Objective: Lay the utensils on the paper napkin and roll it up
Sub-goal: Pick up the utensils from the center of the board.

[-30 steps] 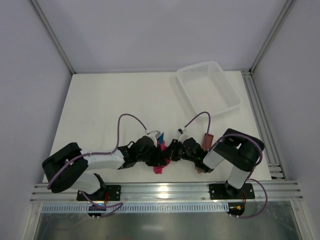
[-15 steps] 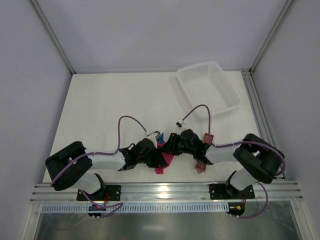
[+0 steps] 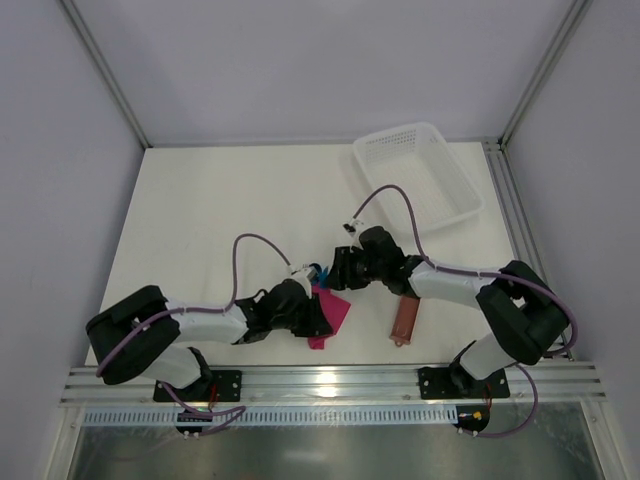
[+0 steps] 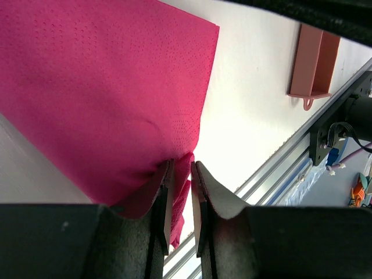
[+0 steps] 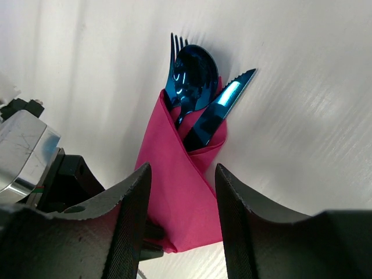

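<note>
Over the last second the right hand (image 3: 332, 278) has pulled back toward the far side and spread its jaws. It now hovers open, gripping nothing, above the slim blue plastic utensils (image 5: 195, 87): a fork, a round spoon and a serrated knife. Their heads stick out of the thin magenta-pink paper napkin (image 5: 177, 192) folded around their handles. The left hand (image 4: 180, 174) is closed on the napkin's near edge, seemingly a folded corner, though its fingers hide part of it. The bundle lies on the white worktop (image 3: 220, 210) near the front metal rail (image 3: 330, 380). An open reddish-brown oblong tray (image 3: 405, 320) lies to the right, with worktop showing between it and the napkin's free edge. A white mesh basket (image 3: 418, 172) sits well apart at the far right.
</note>
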Robot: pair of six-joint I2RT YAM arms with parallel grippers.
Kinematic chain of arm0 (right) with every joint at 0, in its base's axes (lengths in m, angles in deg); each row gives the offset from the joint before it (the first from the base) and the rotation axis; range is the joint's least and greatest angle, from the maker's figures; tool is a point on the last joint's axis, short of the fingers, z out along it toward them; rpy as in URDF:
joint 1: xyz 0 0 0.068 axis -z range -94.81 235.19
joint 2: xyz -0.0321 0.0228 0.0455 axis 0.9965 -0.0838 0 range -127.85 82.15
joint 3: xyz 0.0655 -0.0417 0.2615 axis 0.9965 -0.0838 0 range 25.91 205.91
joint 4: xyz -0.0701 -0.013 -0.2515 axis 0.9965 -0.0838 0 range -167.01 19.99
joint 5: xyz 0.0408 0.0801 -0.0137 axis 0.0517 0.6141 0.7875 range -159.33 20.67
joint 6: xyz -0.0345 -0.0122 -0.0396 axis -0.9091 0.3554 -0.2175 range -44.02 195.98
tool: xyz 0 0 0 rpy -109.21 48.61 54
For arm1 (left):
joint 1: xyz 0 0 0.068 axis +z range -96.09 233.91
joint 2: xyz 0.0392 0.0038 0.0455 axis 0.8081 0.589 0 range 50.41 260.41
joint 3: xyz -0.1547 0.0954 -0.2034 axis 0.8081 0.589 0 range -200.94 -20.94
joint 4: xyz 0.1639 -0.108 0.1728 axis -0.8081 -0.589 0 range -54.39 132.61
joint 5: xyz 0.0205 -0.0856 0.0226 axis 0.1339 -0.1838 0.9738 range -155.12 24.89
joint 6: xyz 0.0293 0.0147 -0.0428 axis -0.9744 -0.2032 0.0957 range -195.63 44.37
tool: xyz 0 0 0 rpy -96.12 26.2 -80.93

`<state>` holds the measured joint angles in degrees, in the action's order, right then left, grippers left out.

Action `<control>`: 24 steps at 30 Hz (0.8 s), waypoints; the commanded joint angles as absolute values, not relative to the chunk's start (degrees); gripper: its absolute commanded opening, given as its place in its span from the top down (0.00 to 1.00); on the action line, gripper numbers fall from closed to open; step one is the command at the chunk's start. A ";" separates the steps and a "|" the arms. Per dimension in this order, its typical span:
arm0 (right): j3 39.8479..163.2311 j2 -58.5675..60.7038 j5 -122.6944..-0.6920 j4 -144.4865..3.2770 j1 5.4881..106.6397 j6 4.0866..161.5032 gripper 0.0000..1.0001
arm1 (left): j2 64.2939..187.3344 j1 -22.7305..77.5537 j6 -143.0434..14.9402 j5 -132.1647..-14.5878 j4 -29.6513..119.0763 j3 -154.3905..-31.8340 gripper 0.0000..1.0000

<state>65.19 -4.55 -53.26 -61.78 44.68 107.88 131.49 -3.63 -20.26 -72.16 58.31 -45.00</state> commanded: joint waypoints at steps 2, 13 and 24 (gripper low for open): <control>68.01 -6.96 -48.25 -65.09 44.76 106.21 0.49 | 130.83 -4.10 -20.26 -70.56 55.79 -42.74 0.77; 68.00 -12.07 -47.88 -62.54 43.88 106.65 0.47 | 130.57 -4.01 -20.08 -70.48 57.02 -41.95 0.77; 70.64 -13.30 -55.62 -71.15 39.75 107.97 0.47 | 130.65 -4.01 -20.00 -70.48 57.29 -41.95 0.78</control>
